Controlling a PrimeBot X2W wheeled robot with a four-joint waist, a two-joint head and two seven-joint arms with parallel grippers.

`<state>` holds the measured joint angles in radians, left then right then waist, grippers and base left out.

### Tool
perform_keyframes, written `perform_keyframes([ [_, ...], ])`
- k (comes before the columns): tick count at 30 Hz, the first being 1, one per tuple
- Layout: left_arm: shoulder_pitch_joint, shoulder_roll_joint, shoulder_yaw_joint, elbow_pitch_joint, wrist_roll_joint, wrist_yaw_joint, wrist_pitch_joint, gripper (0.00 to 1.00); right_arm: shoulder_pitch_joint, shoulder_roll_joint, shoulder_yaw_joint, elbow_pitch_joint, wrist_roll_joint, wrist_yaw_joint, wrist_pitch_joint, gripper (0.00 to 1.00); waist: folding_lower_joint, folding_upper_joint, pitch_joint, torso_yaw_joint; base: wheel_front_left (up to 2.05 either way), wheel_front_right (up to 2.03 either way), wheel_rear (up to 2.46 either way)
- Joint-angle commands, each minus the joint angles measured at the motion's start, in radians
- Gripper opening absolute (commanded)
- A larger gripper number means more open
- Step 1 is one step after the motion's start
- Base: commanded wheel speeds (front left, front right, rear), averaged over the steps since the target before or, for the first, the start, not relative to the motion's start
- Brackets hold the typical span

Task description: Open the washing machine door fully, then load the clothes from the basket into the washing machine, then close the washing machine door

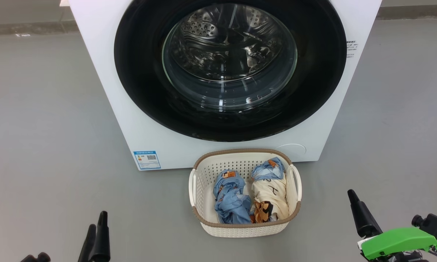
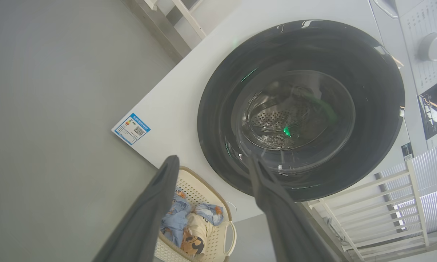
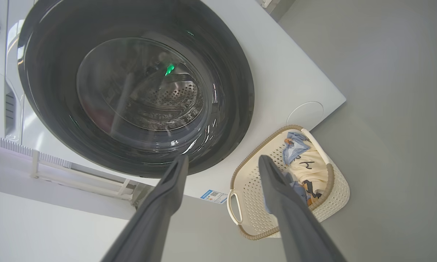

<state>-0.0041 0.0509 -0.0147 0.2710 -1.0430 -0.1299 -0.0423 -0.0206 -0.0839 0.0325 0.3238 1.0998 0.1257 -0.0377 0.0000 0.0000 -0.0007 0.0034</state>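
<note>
The white washing machine (image 1: 105, 72) stands ahead, and the washing machine door (image 1: 149, 91) with its black rim and glass bowl is shut flush against it. On the floor right before it sits the cream basket (image 1: 240, 151). The clothes lie inside it: a light blue bundle (image 1: 231, 200) on the left and a cream patched bundle (image 1: 269, 196) on the right. My left gripper (image 2: 213, 159) is low at the left, open and empty, well short of the basket. My right gripper (image 3: 223, 159) is low at the right, also open and empty; one of its fingers (image 1: 362, 214) points up.
Grey floor (image 1: 40, 127) spreads wide on both sides of the machine. A blue label sticker (image 1: 147, 160) and a round cover (image 1: 293, 148) mark the machine's base. A knob (image 2: 431, 45) sits on the control panel. A white slatted rack (image 2: 382, 196) stands beside the machine.
</note>
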Motion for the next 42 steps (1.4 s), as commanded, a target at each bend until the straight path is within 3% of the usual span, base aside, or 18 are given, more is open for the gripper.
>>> perform_keyframes([
  [1,-0.025,0.018,0.011,-0.027,0.046,0.0,-0.012,1.0,-0.056,-0.022,0.019,-0.023,-0.041,0.002,-0.016,1.0,0.0,0.0,0.0,0.0,0.0,0.0,0.0],
  [42,-0.031,0.041,-0.037,-0.063,0.541,-0.001,-0.133,1.0,-0.082,-0.074,0.137,-0.038,-0.509,0.004,-0.137,1.0,0.0,0.0,0.01,0.006,0.0,0.0,0.0],
])
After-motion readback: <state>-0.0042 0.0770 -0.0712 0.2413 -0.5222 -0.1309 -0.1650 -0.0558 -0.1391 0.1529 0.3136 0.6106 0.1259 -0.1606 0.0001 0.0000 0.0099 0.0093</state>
